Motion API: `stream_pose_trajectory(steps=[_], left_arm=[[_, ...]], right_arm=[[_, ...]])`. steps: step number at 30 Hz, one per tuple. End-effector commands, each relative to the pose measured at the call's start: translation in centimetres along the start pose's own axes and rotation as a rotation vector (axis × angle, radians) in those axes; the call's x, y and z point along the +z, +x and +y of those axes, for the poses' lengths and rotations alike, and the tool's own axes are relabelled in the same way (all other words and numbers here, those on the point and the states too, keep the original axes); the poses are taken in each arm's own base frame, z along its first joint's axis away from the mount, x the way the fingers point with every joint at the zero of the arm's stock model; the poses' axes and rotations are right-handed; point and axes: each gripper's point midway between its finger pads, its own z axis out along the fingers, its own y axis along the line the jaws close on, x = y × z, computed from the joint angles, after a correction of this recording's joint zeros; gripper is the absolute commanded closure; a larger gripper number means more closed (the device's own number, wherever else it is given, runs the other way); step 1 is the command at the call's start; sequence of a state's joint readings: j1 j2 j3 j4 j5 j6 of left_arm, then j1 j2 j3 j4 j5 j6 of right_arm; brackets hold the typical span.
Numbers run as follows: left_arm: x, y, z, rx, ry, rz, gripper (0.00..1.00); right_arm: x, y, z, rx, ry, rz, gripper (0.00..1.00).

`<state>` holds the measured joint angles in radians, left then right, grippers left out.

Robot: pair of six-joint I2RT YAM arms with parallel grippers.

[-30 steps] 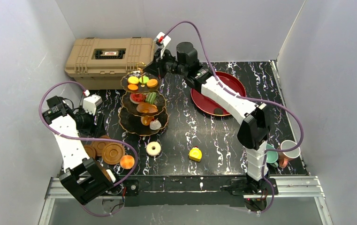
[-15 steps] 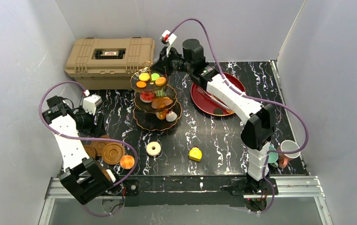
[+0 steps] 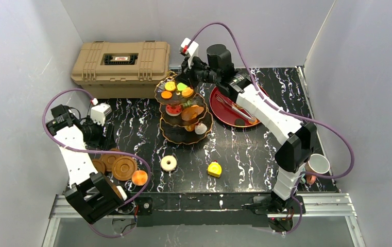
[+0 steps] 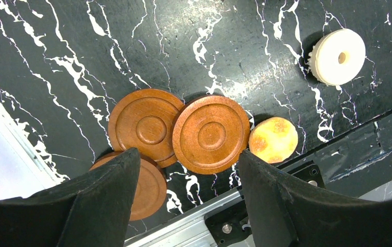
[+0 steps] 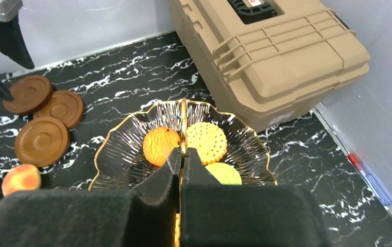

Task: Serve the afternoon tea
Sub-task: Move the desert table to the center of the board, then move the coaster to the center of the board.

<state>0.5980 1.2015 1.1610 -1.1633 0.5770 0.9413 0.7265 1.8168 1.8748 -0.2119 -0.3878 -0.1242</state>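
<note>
Pinched shut by the right gripper point(image 5: 182, 154): the gold centre post of the three-tier stand point(image 3: 175, 139), toward the far middle of the table point(image 3: 245, 149), just beside the red plate point(image 3: 219, 110). Long axis upright, straight down from the jaws, toy sweets point(image 5: 207, 141) on every tier. Possibly lifted clear of the tabletop; hard to tell from above. Well apart at the left, above the brown saucers point(image 4: 211, 135): the left gripper point(image 4: 188, 154), jaws spread and empty. Judged better placed for any carry: the right arm.
</note>
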Motion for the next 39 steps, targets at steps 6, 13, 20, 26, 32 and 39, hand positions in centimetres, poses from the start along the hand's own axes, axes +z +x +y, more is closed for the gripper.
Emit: stream_pose_trajectory(steps=[6, 13, 20, 26, 32, 39], left_arm=[[-0.9, -0.9, -0.4, 0.015, 0.0, -0.025, 0.32], [-0.4, -0.1, -0.9, 0.017, 0.046, 0.007, 0.3], [0.9, 3.4, 2.3, 0.13, 0.02, 0.188, 0.27], [3.4, 6.6, 4.2, 0.244, 0.021, 0.34, 0.26], [6.7, 9.0, 4.5, 0.429, -0.046, 0.448, 0.26], [8.1, 10.5, 4.2, 0.552, -0.035, 0.533, 0.28]], right_arm=[[-4.3, -7.0, -0.1, -0.164, 0.067, -0.193, 0.99], [-5.6, -5.7, 0.5, -0.156, 0.086, -0.216, 0.47], [-7.7, -6.9, 0.0, -0.108, 0.166, -0.231, 0.02], [-8.4, -6.4, 2.4, -0.023, 0.147, -0.186, 0.02], [-8.2, -4.6, 5.6, -0.001, 0.133, -0.12, 0.02], [-9.6, -2.6, 7.3, 0.05, 0.141, -0.11, 0.02]])
